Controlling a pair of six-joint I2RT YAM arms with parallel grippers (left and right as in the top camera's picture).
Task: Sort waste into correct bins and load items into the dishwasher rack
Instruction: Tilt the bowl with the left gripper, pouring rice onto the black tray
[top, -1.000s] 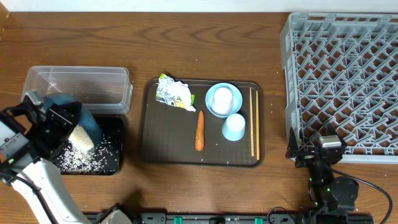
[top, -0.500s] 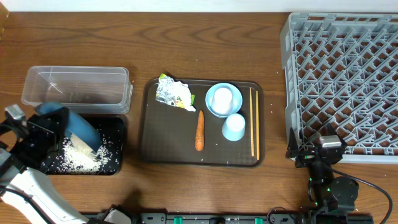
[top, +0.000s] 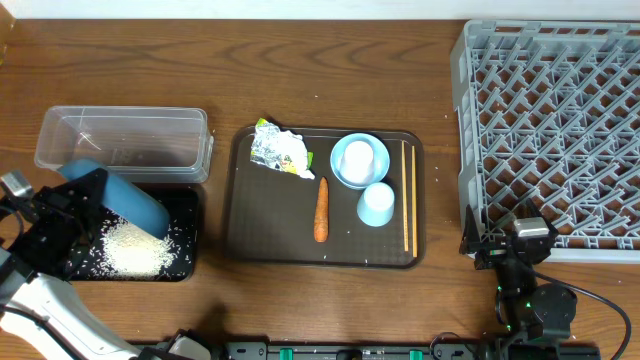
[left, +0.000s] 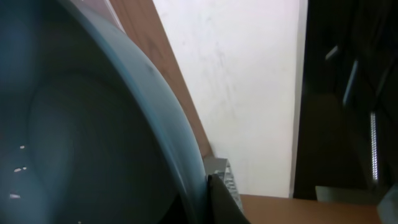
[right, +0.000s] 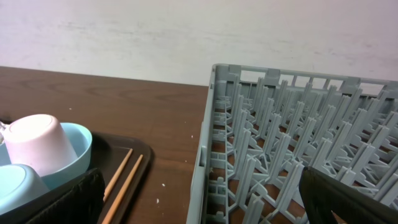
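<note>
Reaching in from the lower left corner of the overhead view, the left arm is bent back over the tabletop's (top: 330, 70) near edge, with its wrist turned inward. The left gripper (top: 85, 195) is clamped on the rim of the large dark blue bowl (top: 125, 200), holding it tipped on its side above the shallow black tray (top: 191, 240). A heap of white rice (top: 135, 250) lies in that tray, with loose grains scattered around it. The left part of the wrist camera's view is filled by the bowl's inside, where a few grains cling to the wall.

The right arm sits low at the front right, its wrist pointing away from the near edge. The right gripper (top: 510, 238) is spread wide and holds nothing, just off the near left corner of the grey dishwasher rack (top: 560, 120).

The clear plastic tub (top: 125, 140) stands directly behind the black tray. On the brown serving tray (top: 245, 225) lie the crumpled foil wrapper (top: 280, 150), the carrot (top: 321, 210), the small light blue bowl (top: 338, 172) with the whitish cup (top: 360, 160) upside down inside it, the light blue cup (top: 376, 205) and the wooden chopsticks (top: 407, 195) along the right edge.

The wrapper carries green and yellow print, too small to read.
</note>
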